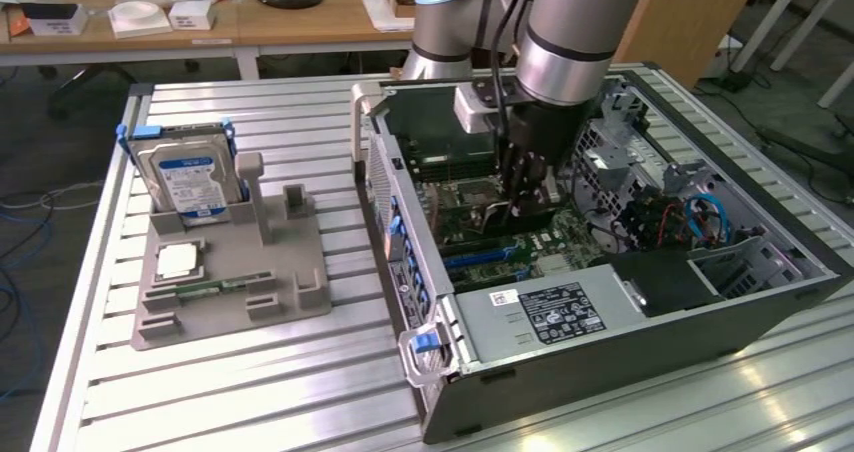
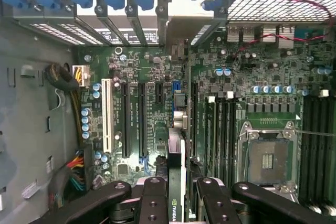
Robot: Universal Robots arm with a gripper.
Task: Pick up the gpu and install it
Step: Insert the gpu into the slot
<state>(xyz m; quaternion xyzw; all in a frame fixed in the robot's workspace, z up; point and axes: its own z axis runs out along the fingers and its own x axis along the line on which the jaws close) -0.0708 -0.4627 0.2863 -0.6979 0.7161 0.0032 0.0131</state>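
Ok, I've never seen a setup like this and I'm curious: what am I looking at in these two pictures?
The grey jointed robot arm reaches into an open black computer case lying on a slatted metal table. One picture is taken from a camera off the arm; the other from a camera on its wrist, looking at the green circuit board. Its hand grips a thin black graphics card edge-on over the board's slots. Beside the case, a grey plastic holder carries a silver blue-labelled hard drive.
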